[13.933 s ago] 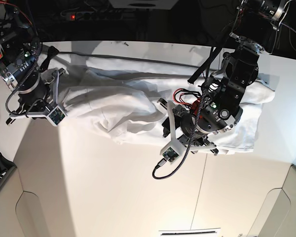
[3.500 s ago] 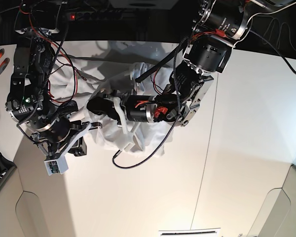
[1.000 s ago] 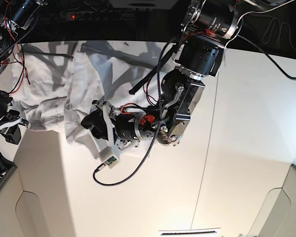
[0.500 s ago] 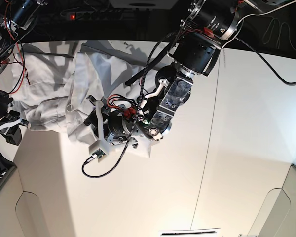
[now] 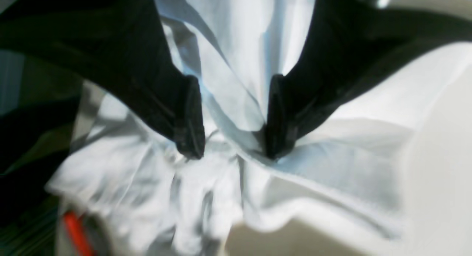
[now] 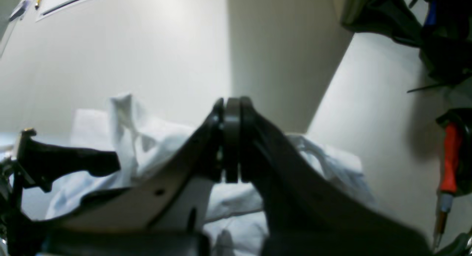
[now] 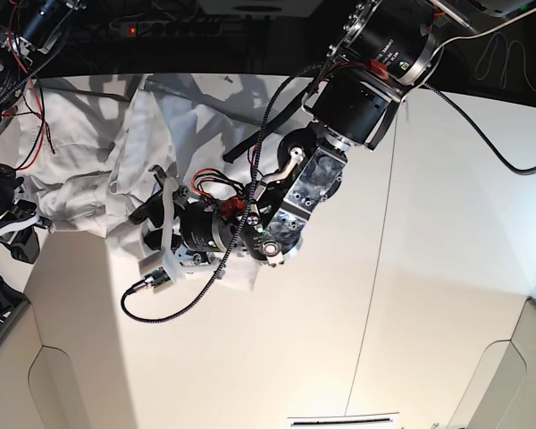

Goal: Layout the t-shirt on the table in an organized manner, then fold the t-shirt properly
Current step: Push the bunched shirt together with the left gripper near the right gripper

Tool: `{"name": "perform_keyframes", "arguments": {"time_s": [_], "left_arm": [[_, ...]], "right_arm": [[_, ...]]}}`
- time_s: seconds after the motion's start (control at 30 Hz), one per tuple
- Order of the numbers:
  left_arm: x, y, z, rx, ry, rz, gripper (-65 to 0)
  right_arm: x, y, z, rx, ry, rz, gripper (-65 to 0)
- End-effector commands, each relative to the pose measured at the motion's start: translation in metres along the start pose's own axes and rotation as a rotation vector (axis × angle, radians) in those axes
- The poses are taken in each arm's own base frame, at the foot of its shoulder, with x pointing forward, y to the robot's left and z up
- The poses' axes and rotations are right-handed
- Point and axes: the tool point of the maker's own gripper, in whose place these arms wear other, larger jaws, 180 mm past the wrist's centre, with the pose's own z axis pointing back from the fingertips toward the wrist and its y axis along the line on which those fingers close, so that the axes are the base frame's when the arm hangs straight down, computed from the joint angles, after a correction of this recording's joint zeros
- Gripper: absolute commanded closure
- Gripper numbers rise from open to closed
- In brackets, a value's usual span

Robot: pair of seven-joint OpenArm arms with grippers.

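Note:
The white t-shirt (image 7: 80, 170) lies crumpled over the back left of the table (image 7: 384, 340). My left gripper (image 7: 148, 223) reaches across from the right and is held well above the table, over the shirt's near edge. In the left wrist view, the left gripper (image 5: 233, 138) is open, its black fingertips (image 5: 190, 138) over the t-shirt (image 5: 332, 167) with a ridge of cloth between them. My right gripper (image 7: 22, 232) is at the far left, by the shirt's left end. Its fingers (image 6: 230, 138) are shut, nothing shows between the tips, and the t-shirt (image 6: 155, 138) bunches behind them.
A power strip (image 7: 132, 29) with a red light lies beyond the table's back edge. A black bar of the left arm shows over the shirt. A red-handled tool (image 6: 450, 160) sits past the table's left side. A thin seam (image 7: 375, 295) runs across the tabletop.
The left arm has moved its gripper to the left over the shirt's near edge, and the cloth there has shifted with it. The right arm has moved a little up and to the left.

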Motion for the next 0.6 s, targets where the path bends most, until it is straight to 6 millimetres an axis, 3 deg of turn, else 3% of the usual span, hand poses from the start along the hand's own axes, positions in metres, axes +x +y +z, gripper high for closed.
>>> {"name": "perform_keyframes", "arguments": {"time_s": [0.0,0.33,0.47,0.57], "left_arm": [[0.033,-0.007,0.0,-0.038,-0.1,-0.026,-30.5],[0.052,-0.014,0.003,-0.075,-0.199,-0.02,-30.5],[0.076,-0.012,0.015,-0.118,-0.313,0.121,-30.5],[0.081,-0.003,0.025,-0.138,-0.34,0.229,-30.5]], "right_arm": [[0.02,0.003,0.003,0.019,-0.064,0.015,0.0],[0.019,0.003,0.003,0.019,-0.063,0.015,0.0],[0.019,0.003,0.003,0.019,-0.063,0.015,0.0],[0.019,0.003,0.003,0.019,-0.063,0.015,0.0]]}}
